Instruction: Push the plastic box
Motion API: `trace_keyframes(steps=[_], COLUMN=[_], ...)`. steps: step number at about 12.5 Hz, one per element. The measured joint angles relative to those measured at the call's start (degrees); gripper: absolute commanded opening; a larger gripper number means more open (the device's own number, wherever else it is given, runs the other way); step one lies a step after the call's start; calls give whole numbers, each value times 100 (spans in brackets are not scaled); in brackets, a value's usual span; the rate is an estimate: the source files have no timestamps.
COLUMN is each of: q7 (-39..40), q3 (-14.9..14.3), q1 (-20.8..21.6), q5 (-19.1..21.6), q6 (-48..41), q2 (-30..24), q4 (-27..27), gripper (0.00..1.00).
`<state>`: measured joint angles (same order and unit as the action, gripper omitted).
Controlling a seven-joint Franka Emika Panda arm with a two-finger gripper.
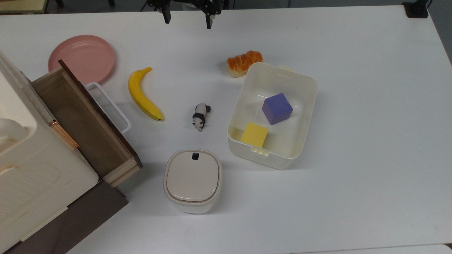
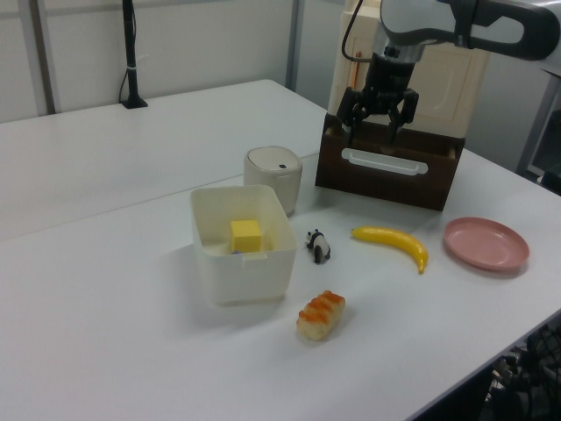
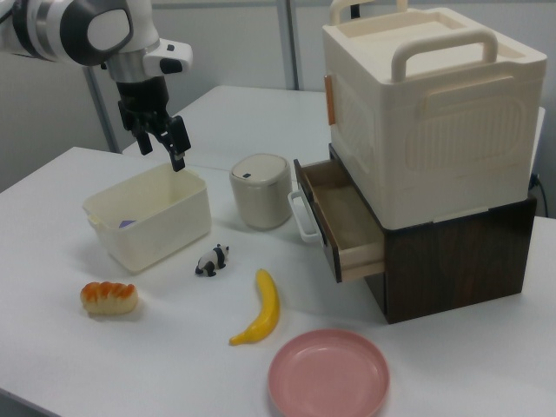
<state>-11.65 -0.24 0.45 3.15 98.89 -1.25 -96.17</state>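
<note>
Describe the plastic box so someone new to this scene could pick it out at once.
On the white table, look to the top view's right of the big cabinet with the open drawer. The plastic box is the large open cream bin beside the bread roll. Unlike the smaller lidded container, it holds a purple cube and a yellow block.

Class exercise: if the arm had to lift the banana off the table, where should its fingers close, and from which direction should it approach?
Probably the banana at mid-length, coming straight down from above. It lies flat on the table, its curved body narrow enough there for the open gripper to straddle crosswise, and its sides are clear.
</note>
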Motion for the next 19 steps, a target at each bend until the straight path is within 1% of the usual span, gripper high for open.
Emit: trace_keyframes(steps=[6, 9, 16, 17, 19], q7=[13, 310, 433, 621, 1380], q3=[7, 12, 24, 26, 30], q1=[0, 7, 14, 18, 62], q5=[0, 0, 0, 0, 0], q6=[0, 0, 0, 0, 0], q2=[0, 0, 0, 2, 9], q4=[0, 0, -4, -18, -46], gripper=[100, 100, 100, 100, 100])
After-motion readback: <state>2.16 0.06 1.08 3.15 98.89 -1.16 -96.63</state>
